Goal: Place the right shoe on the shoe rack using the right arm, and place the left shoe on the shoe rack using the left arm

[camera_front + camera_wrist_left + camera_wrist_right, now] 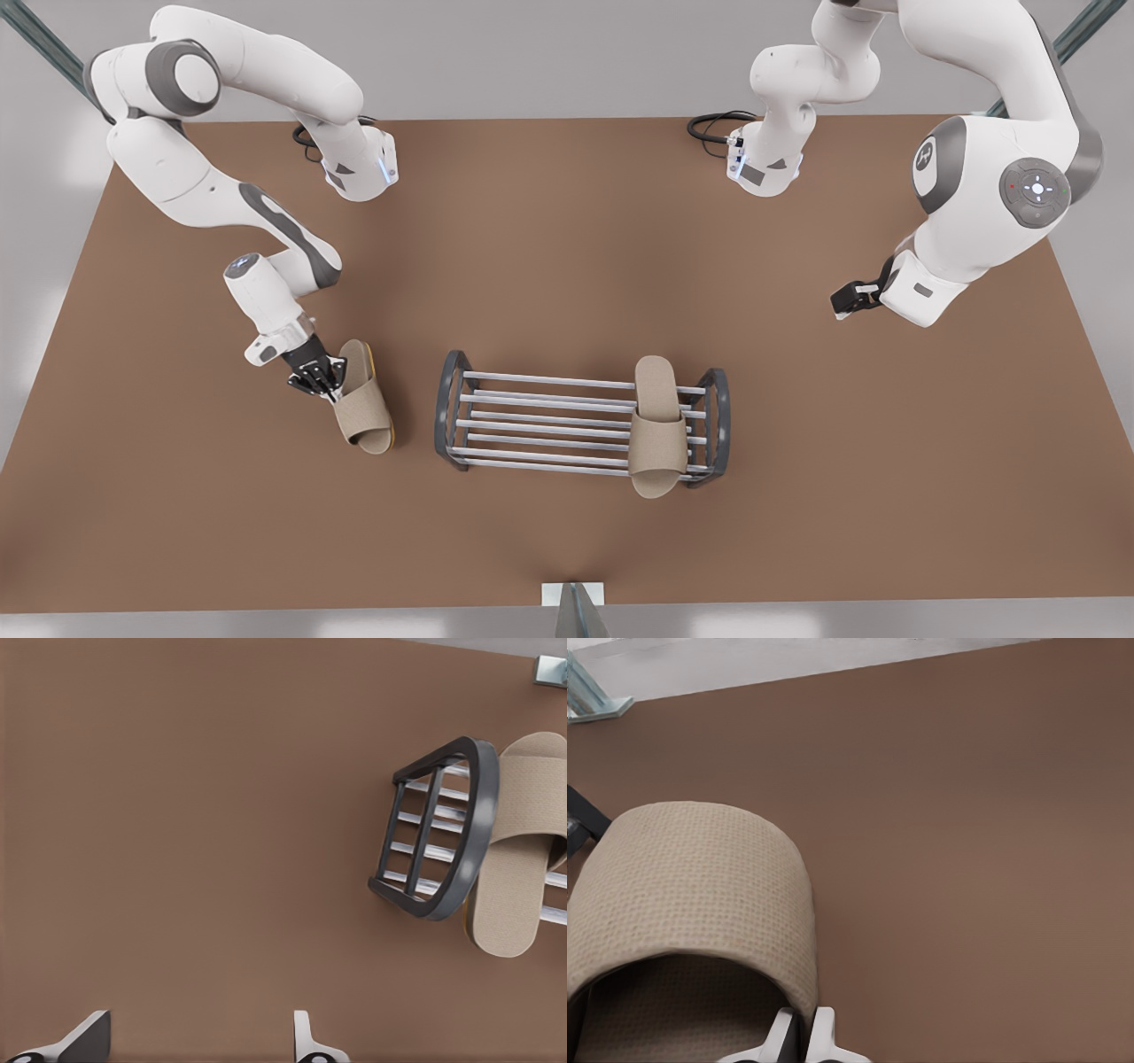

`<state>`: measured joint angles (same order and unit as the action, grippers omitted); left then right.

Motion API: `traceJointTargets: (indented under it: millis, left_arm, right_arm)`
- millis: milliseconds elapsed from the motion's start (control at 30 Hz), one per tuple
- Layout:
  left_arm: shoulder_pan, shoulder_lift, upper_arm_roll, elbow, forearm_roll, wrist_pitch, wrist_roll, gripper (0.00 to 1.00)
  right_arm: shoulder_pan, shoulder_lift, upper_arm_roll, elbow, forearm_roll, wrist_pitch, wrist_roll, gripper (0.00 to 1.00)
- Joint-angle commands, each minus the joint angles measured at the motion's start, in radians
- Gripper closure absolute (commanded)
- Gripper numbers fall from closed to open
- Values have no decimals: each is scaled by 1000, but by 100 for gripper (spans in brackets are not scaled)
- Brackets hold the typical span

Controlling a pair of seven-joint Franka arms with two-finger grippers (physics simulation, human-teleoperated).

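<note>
The brown surface (567, 221) carries the shoe rack (580, 427), one slipper (657, 425) already lying across its bars at the front view's right end. The other slipper (363, 397) is held tilted above the surface just beside the rack's free end, its strap edge pinched by the right gripper (321, 379). I'd lift it level and clear the end frame before lowering. The left gripper (849, 299) waits well apart, fingers spread wide, holding nothing.

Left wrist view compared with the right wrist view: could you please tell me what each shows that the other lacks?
Left wrist alone: the shoe rack with one slipper across its bars, beyond the left gripper, jaws open. Right wrist alone: the other slipper, its strap pinched by the right gripper. Both: the brown table.
</note>
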<state>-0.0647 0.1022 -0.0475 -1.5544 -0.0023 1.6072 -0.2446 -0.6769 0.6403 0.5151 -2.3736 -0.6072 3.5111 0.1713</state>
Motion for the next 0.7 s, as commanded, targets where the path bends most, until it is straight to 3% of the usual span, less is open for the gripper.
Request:
traceJointTargets:
  millis: [0,133,333,633,667]
  left_arm:
    - [0,-1,0,0,5,-1,-1,0]
    - [-1,-1,0,0,5,-1,-1,0]
    - [-1,-1,-2,0,7,-1,-1,0]
    - [-46,28,-8,-1,51,31,-5,0]
    - [-58,28,-8,0,50,33,-5,0]
  right_arm:
    - [-12,-4,14,-1,3,-3,22,79]
    - [-76,-19,77,-1,3,-4,45,79]
    - [-87,-82,94,-4,3,-4,109,79]
    - [-98,-295,166,-52,3,-92,281,79]
    - [-151,-314,223,-53,3,-127,297,79]
